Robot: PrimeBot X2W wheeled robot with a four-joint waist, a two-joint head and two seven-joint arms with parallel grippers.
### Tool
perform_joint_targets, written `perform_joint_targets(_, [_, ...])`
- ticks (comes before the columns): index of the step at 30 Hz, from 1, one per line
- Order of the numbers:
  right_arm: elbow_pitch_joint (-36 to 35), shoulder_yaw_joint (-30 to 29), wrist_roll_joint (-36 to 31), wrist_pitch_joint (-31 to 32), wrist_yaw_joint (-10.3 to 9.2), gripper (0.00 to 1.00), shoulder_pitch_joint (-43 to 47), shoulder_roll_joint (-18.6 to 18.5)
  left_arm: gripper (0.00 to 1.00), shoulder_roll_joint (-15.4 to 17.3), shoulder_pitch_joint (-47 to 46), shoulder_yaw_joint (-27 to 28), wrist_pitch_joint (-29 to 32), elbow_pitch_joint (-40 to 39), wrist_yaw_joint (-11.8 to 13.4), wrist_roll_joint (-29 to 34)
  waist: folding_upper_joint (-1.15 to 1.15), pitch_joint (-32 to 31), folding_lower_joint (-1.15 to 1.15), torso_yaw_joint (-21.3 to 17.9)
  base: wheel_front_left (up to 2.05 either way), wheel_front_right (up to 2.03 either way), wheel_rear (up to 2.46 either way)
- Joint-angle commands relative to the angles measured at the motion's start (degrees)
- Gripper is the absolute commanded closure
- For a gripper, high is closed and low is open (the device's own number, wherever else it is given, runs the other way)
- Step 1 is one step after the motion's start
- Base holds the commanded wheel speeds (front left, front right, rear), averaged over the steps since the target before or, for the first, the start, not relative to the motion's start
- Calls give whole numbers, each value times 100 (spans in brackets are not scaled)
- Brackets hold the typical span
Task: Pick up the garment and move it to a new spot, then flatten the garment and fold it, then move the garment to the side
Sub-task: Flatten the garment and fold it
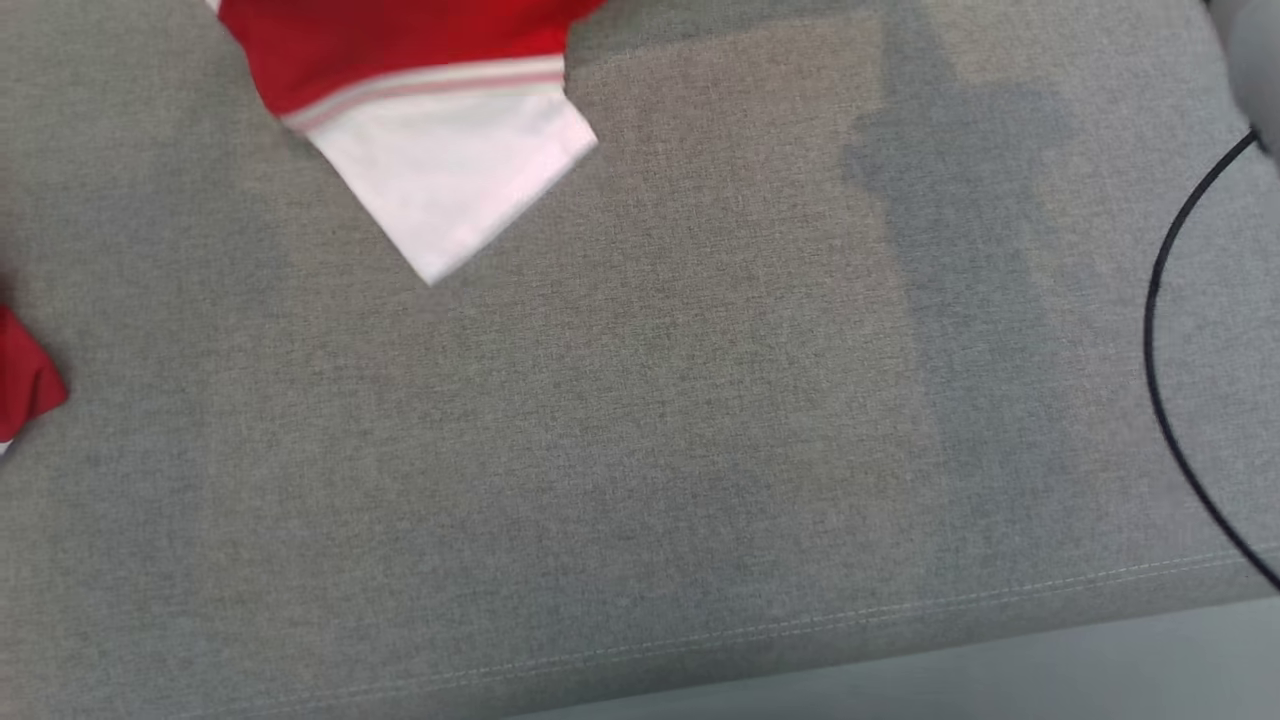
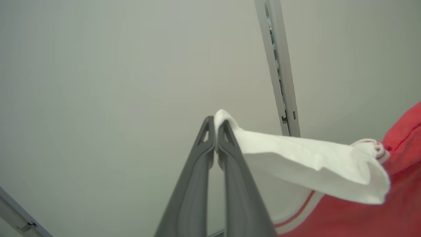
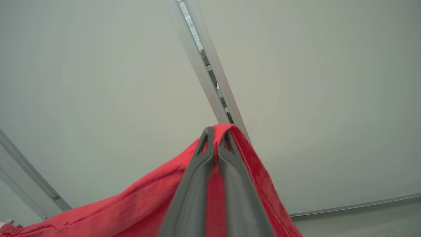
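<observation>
The garment [image 1: 400, 50] is red with a white sleeve [image 1: 460, 180] edged by a striped band. In the head view it hangs in from the top left above the grey fabric surface [image 1: 700, 420], and another red bit [image 1: 25, 380] shows at the left edge. In the left wrist view my left gripper [image 2: 215, 123] is shut on the white sleeve [image 2: 312, 164], which trails to the right toward red cloth [image 2: 404, 164]. Seen from the right wrist, my right gripper [image 3: 215, 133] is shut on a red edge of the garment [image 3: 131, 210], which drapes down to the left.
A black cable [image 1: 1160, 330] curves over the right side of the grey surface. Its stitched front edge [image 1: 800, 625] runs along the bottom, with pale floor [image 1: 1000, 680] beyond. Both wrist views face a pale wall with a vertical metal rail [image 2: 279, 72].
</observation>
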Motion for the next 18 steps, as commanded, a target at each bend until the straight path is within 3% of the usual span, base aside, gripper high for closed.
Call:
perform_joint_targets(1, [22,-38,-7,-75,1,100,-186,-2,100,-43,-254,4,-100,47,8,75,0,-10,-1,31,0,0,0])
perform_joint_targets(8, [133,-240,-484,-209,0,100,-709,-217,100,-641,-1009,66,-805,752,131,219,0,115,-1,195,0,0,0])
perform_joint_targets(18, [-331,-244,-1063,-204,0,100,-127,-34,100,-923,-645,84,-1328,1048,17,-24,0,659,-1,308,0,0,0])
